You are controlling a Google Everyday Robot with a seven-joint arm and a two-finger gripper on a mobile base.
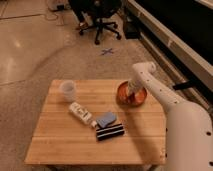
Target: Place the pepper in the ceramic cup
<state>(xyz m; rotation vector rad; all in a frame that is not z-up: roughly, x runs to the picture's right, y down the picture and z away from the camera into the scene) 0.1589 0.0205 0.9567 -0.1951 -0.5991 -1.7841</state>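
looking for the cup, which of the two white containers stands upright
The ceramic cup at the table's far edge stands upright; the white bottle lies on its side. The tool is down over the orange plate, shut.

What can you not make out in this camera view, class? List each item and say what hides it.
- The pepper: camera view. The gripper, down in the plate at the right rear of the table, covers it. Whether the shut gripper holds it cannot be told.
- The label on the bottle: camera view, too small to read.
- The robot's body: camera view, cut off by the right and bottom edges.
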